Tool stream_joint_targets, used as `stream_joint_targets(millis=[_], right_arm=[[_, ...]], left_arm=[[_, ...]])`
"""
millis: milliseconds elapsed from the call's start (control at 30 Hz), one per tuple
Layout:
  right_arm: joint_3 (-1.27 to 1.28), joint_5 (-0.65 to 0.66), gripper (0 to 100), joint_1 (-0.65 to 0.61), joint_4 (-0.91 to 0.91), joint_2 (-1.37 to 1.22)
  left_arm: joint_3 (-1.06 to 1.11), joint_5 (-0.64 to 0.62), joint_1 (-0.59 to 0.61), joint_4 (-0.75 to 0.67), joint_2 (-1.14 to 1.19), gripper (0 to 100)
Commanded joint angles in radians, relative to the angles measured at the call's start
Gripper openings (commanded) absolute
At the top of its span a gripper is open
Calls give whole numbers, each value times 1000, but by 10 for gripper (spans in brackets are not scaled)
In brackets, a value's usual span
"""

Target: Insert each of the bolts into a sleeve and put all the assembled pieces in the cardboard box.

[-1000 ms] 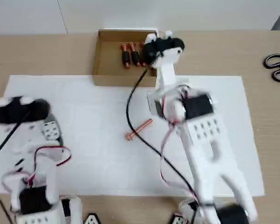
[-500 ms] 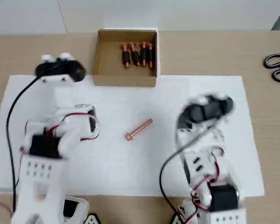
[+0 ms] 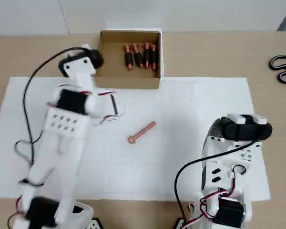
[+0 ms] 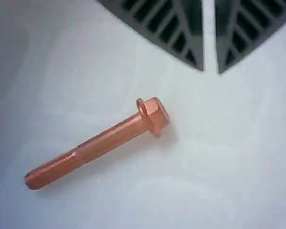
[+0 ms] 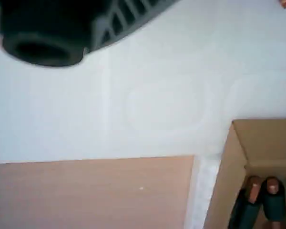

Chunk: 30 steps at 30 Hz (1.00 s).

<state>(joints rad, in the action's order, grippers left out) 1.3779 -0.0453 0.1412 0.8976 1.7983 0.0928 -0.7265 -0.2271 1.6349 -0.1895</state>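
One bare copper bolt (image 3: 142,132) lies on the white sheet in the middle of the table. It shows up close as the copper bolt (image 4: 97,145), its hex head toward my left gripper (image 4: 209,67). That gripper is shut with nothing in it, just short of the head. From above, my left gripper (image 3: 113,107) hangs left of the bolt. The cardboard box (image 3: 127,82) at the back holds several bolts in black sleeves (image 3: 140,56). My right arm (image 3: 239,130) is folded back at the front right. A dark part of my right gripper (image 5: 119,19) hangs over the sheet.
The white sheet (image 3: 205,100) covers most of the wooden table. Black scissors (image 3: 283,67) lie at the far right edge. A corner of the box (image 5: 238,162) with sleeved bolts (image 5: 260,200) is seen from the right wrist.
My right arm has left the box and drawn back to the front right. My left arm has swung out from the front left to beside the loose bolt.
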Motion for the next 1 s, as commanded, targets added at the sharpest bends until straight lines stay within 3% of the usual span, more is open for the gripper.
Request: stream_joint_targets(millis=[0,200,367,533,667,967], right_arm=[[-5,3,5,5,-24,16],[2,3,5,5,-24,16],[41,3,5,15,-22,16],[44,3,5,71,-24,16],[51,3,5,107,-27,16],[109,3,5,130,-30,16]], left_arm=[[-54,-132,-44,11,104,7],[-200,-298,-163,25,218,6],[-334,-537,-212,21,222,7],[-344,-832,-216,-126,226,7],[-340,-993,-218,-229,258,7],[-341,-1014,-212,-192,448,13]])
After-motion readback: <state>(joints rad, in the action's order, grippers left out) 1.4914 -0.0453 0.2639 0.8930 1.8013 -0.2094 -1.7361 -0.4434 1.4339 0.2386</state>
